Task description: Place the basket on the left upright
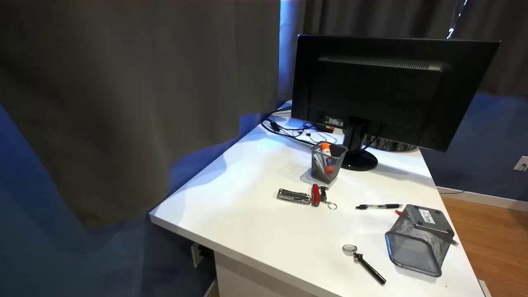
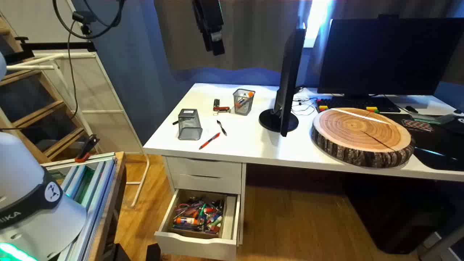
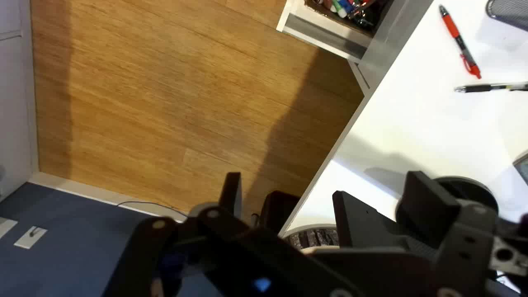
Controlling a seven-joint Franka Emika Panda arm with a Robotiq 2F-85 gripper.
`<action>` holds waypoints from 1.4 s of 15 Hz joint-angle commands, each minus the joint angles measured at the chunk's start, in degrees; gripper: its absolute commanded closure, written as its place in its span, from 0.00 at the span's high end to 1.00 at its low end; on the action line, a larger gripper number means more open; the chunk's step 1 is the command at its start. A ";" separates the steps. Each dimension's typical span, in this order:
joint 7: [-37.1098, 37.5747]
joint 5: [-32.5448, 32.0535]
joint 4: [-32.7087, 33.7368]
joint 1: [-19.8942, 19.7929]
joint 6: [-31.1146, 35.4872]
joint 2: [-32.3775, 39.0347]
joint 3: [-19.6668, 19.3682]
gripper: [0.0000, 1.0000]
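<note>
Wire-mesh basket [image 1: 423,237] upside down on white desk [image 1: 247,206], base up, nr red pen [image 2: 209,140] & blk-handled magnifier [image 1: 364,264]. Gripper [image 3: 295,196] spread wide, well above desk lvl.

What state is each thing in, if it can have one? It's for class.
Basket, upside down, base up
Cup, upright, holding things
Lower drawer, open
Upper drawers, shut
Red pen, lying flat
Black pen, lying flat
Pocketknife, folded
Front-facing monitor, dark
Second monitor, unclear if on
Curtains, mostly closed
Pincer, open
</note>
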 commanded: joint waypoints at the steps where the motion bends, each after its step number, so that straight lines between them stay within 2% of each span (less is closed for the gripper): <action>1: 0.57 -0.71 0.13 1.12 -0.19 0.18 -0.98 1.00; 12: 0.57 -0.71 0.13 1.12 -0.19 0.18 -0.98 1.00; 15: -0.42 1.64 -0.83 4.95 3.47 3.32 0.71 1.00; 18: -1.58 6.89 -0.78 11.37 5.62 7.14 1.67 1.00; 21: 2.00 10.27 0.16 15.43 8.16 13.08 5.21 1.00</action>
